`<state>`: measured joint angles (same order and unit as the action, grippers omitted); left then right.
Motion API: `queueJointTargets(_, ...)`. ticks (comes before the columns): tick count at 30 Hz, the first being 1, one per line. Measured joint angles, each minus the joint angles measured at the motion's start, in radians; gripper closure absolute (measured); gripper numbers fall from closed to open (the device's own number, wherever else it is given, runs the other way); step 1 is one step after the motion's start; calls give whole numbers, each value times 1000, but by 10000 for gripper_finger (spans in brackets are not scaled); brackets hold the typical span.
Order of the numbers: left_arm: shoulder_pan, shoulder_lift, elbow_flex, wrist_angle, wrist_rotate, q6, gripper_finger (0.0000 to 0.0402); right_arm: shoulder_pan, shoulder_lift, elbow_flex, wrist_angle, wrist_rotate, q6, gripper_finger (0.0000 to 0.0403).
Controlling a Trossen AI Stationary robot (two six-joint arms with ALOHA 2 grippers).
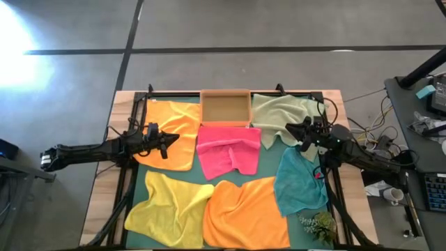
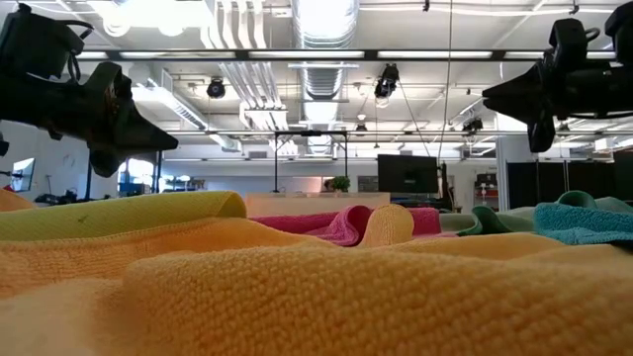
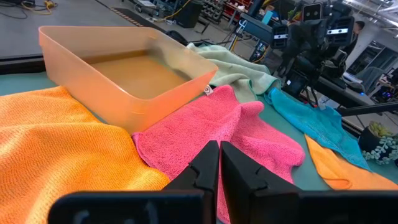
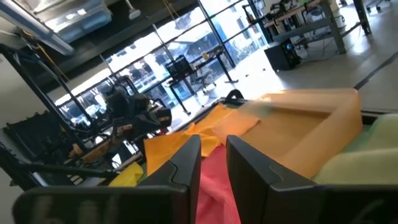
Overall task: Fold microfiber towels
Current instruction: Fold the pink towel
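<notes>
Six towels lie spread and rumpled on the dark green mat (image 1: 269, 159). They are an orange one (image 1: 171, 129) at the far left, a hot pink one (image 1: 226, 152), a pale green one (image 1: 279, 113), a teal one (image 1: 298, 183), a yellow one (image 1: 167, 209) and a second orange one (image 1: 244, 213). My left gripper (image 1: 173, 138) is shut and empty. It hangs above the far-left orange towel, pointing toward the pink one (image 3: 217, 127). My right gripper (image 1: 289, 128) hangs above the pale green towel's near edge, fingers a little apart and empty.
A small plastic tray (image 1: 225, 108) stands at the far middle, between the orange and pale green towels. A small green plant (image 1: 319, 224) sits at the near right corner. Cables and desks lie off the table's right side.
</notes>
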<state>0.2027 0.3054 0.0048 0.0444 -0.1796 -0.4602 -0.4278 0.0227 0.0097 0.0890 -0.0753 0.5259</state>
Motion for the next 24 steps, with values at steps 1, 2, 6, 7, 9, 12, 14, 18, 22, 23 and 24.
queueJointTargets(1,0,0,0,0,0,0,401,0,0,0,6,-1,0,335)
queueJointTargets(2,0,0,0,0,0,0,401,0,0,0,7,-1,-1,335)
queueJointTargets(6,0,0,0,0,0,0,401,0,0,0,6,-1,-3,335)
queueJointTargets(7,0,0,0,0,0,0,401,0,0,0,5,-1,-3,335)
queueJointTargets(9,0,0,0,0,0,0,401,0,0,0,6,-1,-3,335)
queueJointTargets(12,0,0,0,0,0,0,401,0,0,0,5,-1,-3,335)
queueJointTargets(14,0,0,0,0,0,0,401,0,0,0,6,-2,-2,335)
queueJointTargets(18,0,0,0,0,0,0,401,0,0,0,5,-2,-3,335)
queueJointTargets(22,0,0,0,0,0,0,401,0,0,0,-2,-2,5,335)
queueJointTargets(23,0,0,0,0,0,0,401,0,0,0,-2,-2,10,335)
queueJointTargets(24,0,0,0,0,0,0,401,0,0,0,-2,-2,17,335)
